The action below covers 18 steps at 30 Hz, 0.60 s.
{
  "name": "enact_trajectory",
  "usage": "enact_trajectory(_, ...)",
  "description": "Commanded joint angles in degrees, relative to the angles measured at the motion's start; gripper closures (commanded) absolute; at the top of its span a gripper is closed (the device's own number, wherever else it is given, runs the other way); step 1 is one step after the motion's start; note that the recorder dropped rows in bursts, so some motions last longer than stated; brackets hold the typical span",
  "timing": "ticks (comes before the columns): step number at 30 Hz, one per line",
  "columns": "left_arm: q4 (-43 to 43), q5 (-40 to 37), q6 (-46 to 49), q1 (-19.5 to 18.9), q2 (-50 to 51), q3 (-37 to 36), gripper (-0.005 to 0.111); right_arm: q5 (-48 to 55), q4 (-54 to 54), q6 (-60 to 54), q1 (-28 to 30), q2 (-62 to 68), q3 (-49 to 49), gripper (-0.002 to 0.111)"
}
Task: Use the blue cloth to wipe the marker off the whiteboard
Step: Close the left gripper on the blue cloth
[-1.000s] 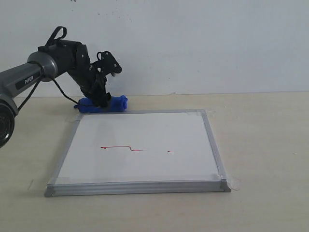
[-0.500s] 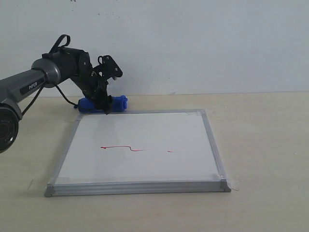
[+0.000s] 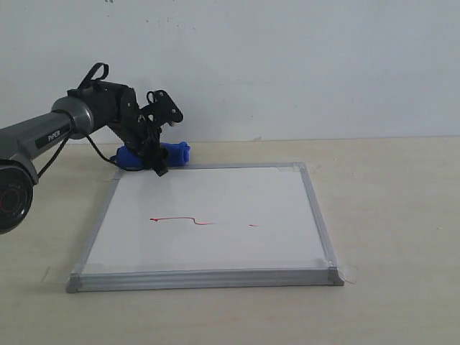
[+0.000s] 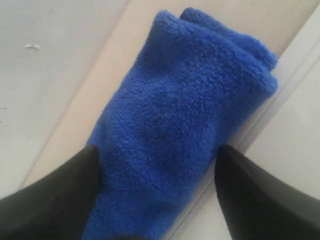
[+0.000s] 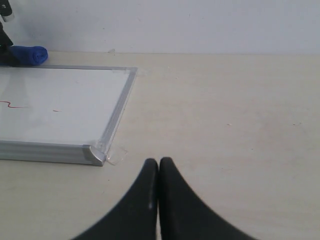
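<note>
The blue cloth (image 3: 176, 153) lies rolled on the table just behind the whiteboard's (image 3: 215, 248) far left edge. My left gripper (image 3: 153, 162) is down over it. In the left wrist view the cloth (image 4: 185, 115) fills the space between the open fingers of the left gripper (image 4: 157, 150); one finger (image 4: 60, 195) touches the fabric, while the other (image 4: 260, 195) stands off it over the board frame. The red marker line (image 3: 180, 218) and its short dash (image 3: 254, 225) cross the board's middle. My right gripper (image 5: 159, 161) is shut and empty above bare table, beside the board's near corner (image 5: 92, 152).
A white wall rises right behind the cloth and the left arm. Clear tape (image 3: 350, 272) sticks out at the board's corners. Light wooden tabletop (image 3: 388, 208) surrounds the board.
The left arm has come down a little over the cloth. The cloth, board and right gripper have not moved.
</note>
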<state>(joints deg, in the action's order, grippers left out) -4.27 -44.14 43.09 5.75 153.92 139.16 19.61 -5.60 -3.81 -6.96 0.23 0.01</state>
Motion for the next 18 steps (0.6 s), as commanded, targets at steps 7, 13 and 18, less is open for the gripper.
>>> enact_trajectory(7, 0.30, 0.42, 0.76, 0.01, 0.79, 0.43, 0.059, -0.50, -0.02, -0.02, 0.10, -0.23, -0.01, 0.108)
enact_trajectory(13, -7.09, -0.17, 1.93, 1.61, 0.29, 0.43, 0.103, -0.50, -0.02, -0.02, 0.10, -0.23, -0.01, 0.108)
enact_trajectory(18, -9.59, -2.57, -3.84, 1.38, -1.14, 0.43, 0.103, -0.50, -0.02, -0.02, 0.10, -0.23, -0.01, 0.108)
